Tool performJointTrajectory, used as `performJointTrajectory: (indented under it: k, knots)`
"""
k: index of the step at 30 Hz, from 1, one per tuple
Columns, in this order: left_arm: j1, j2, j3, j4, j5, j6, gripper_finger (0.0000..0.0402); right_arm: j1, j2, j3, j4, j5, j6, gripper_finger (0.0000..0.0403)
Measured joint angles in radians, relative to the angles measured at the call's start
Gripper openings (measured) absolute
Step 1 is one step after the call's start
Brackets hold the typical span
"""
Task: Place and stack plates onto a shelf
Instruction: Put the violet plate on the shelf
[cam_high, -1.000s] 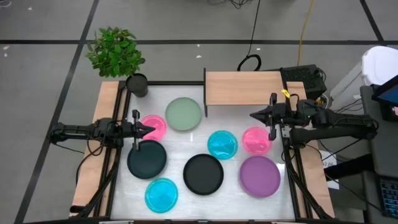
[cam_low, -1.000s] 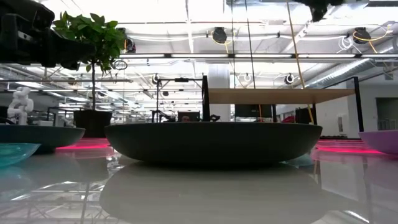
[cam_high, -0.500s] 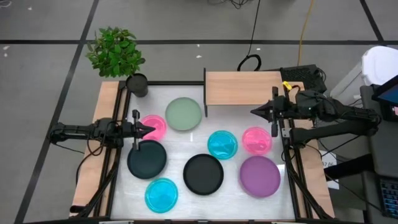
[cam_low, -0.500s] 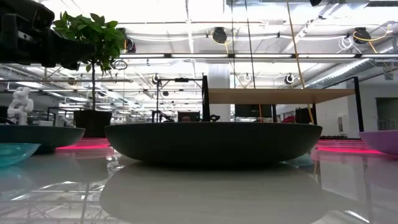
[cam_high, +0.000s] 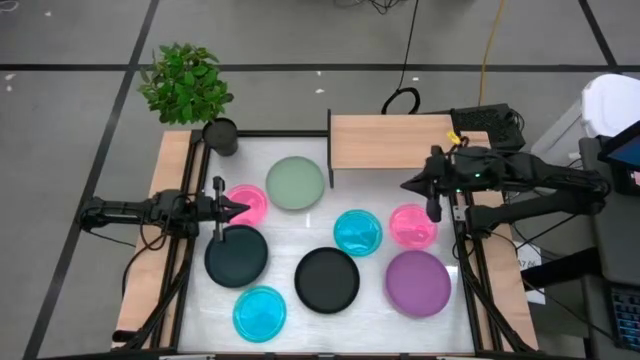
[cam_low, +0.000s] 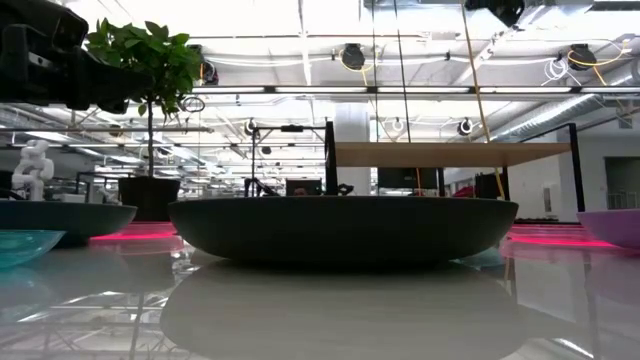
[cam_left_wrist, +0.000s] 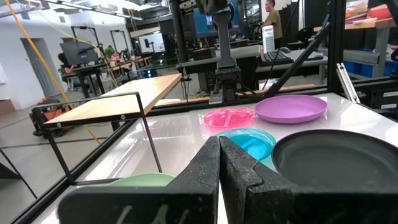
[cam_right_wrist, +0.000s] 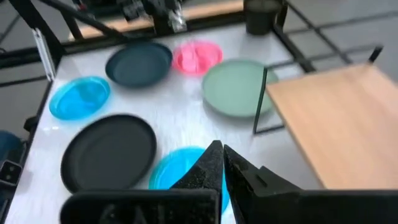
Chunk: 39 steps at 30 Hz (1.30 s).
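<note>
The high view shows eight plates lying on the white table: a pink plate (cam_high: 246, 204), pale green plate (cam_high: 296, 183), dark plate (cam_high: 237, 254), cyan plate (cam_high: 260, 312), black plate (cam_high: 327, 279), second cyan plate (cam_high: 357, 231), second pink plate (cam_high: 412, 225) and purple plate (cam_high: 418, 283). The bare wooden shelf (cam_high: 392, 142) stands at the far edge, its side panel (cam_high: 329, 148) on its left. My left gripper (cam_high: 240, 208) hovers shut over the left pink plate. My right gripper (cam_high: 408, 185), also shut, hangs in the air between the shelf and the right pink plate.
A plant (cam_high: 186, 82) in a small dark pot (cam_high: 221, 135) stands at the far-left corner. Wooden side rails (cam_high: 150, 240) and black frame bars run along both sides of the table. The black plate (cam_low: 342, 228) fills the middle of the low view.
My right arm has shifted: its forearm has swung toward the far edge and its wrist has edged toward the table's left, while the shut fingertips stay near the shelf's near edge. The plates and my left arm have kept still.
</note>
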Motion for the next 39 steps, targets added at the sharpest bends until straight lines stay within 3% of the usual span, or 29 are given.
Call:
performJointTrajectory:
  k: [12, 23, 31, 39]
  knots:
    - [0.000, 0.000, 0.001, -0.011, 0.003, -0.054, 0.0004, 0.002, 0.154, 0.000, 0.013, -0.003, 0.010, 0.0000]
    - [0.000, 0.020, 0.019, -0.048, 0.005, -0.202, 0.0004, 0.076, 0.177, -0.001, 0.002, -0.007, 0.077, 0.0000]
    - [0.000, 0.209, 0.274, -0.333, 0.004, -0.292, 0.0004, 0.168, 0.177, -0.102, 0.114, -0.002, 0.136, 0.0000]
    - [0.000, 0.466, 0.605, -0.522, 0.006, -0.237, 0.0004, 0.217, 0.177, -0.273, 0.330, -0.001, 0.178, 0.0000]
